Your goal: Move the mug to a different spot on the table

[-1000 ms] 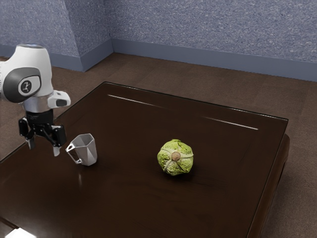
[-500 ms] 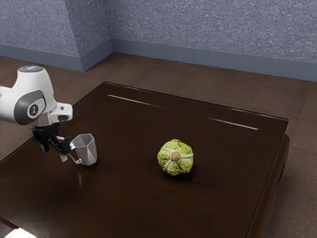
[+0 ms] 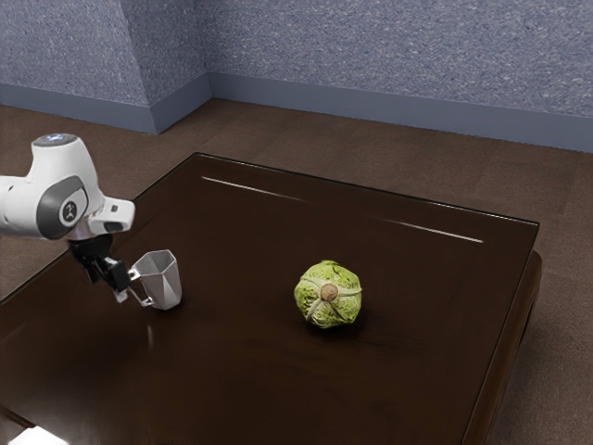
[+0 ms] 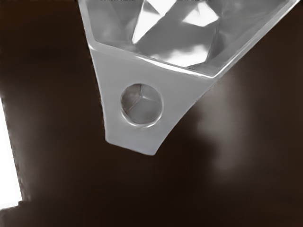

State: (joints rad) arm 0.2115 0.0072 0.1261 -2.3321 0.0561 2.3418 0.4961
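Mug (image 3: 162,280): upright near bench (image 3: 278,371) edge, handle (image 4: 135,135) at my claw (image 3: 120,287); clenched or released, I cannot tell. Risk: shallow handle grip lets it swing or slip.

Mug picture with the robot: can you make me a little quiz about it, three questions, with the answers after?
1. True or false: the mug lies on its side.
2. What green thing sits on the table? A) cabbage B) frog C) ball
3. Which part of the mug is the gripper beside?
Key: 1 false, it stands upright. 2 A. 3 the handle.
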